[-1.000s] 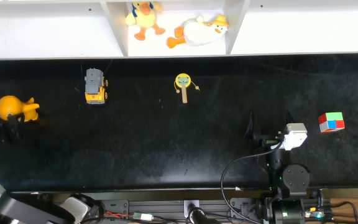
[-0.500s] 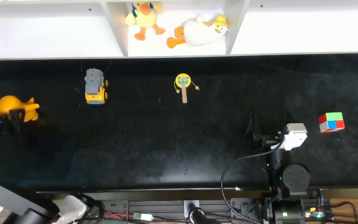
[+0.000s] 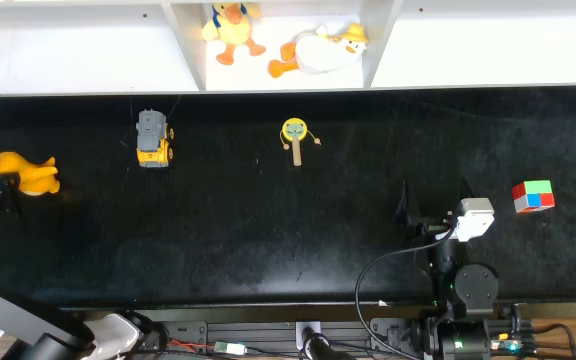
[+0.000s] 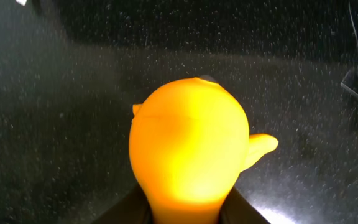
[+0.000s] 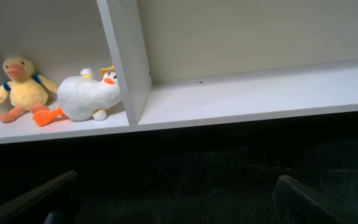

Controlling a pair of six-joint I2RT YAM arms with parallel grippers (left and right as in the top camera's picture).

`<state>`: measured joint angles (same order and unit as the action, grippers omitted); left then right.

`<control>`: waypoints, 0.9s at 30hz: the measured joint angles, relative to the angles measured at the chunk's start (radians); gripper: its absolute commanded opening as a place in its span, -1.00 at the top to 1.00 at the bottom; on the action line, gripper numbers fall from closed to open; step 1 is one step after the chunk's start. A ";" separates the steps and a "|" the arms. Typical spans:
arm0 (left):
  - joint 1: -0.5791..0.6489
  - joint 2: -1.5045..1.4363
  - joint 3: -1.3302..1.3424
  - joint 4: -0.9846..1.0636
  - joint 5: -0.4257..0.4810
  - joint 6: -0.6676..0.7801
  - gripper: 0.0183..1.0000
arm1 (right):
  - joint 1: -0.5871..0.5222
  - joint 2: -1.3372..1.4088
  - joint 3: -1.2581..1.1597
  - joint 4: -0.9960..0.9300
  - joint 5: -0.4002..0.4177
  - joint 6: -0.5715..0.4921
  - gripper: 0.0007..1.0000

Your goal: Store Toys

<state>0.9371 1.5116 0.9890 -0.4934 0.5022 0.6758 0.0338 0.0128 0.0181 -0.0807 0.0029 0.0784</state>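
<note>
An orange rubber duck-like toy (image 3: 30, 173) is at the far left of the black table, and my left gripper (image 3: 8, 184) is shut on it. In the left wrist view the orange toy (image 4: 190, 149) sits between the dark fingers (image 4: 124, 211), its base squeezed between them. A yellow and grey toy truck (image 3: 153, 138), a green rattle drum on a stick (image 3: 295, 137) and a colour cube (image 3: 533, 196) lie apart on the table. My right gripper (image 3: 434, 205) stands open over the table at the right front, holding nothing.
A white shelf (image 3: 88, 55) runs along the back edge. Its middle compartment holds a yellow plush duck (image 3: 232, 28) and a white plush goose (image 3: 320, 50), seen too as duck (image 5: 20, 87) and goose (image 5: 86, 96) beside a divider (image 5: 126, 59).
My left arm has shifted slightly toward the back with the orange toy in its grip, and the toy has turned a little. The right arm has not moved.
</note>
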 measured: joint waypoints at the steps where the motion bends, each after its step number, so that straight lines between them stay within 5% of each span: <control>1: 0.000 -0.003 0.000 0.000 -0.002 -0.016 0.64 | 0.000 0.000 0.000 0.000 0.000 0.001 -0.99; 14: -0.002 -0.256 0.001 0.006 -0.023 -0.355 0.67 | 0.000 0.000 0.000 0.000 0.000 0.000 -0.99; 27: -0.264 -0.254 0.001 0.118 -0.314 -0.652 0.67 | 0.000 0.000 0.000 0.000 0.000 0.000 -0.99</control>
<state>0.6727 1.2579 0.9901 -0.3752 0.1886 0.0238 0.0338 0.0128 0.0181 -0.0811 0.0029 0.0788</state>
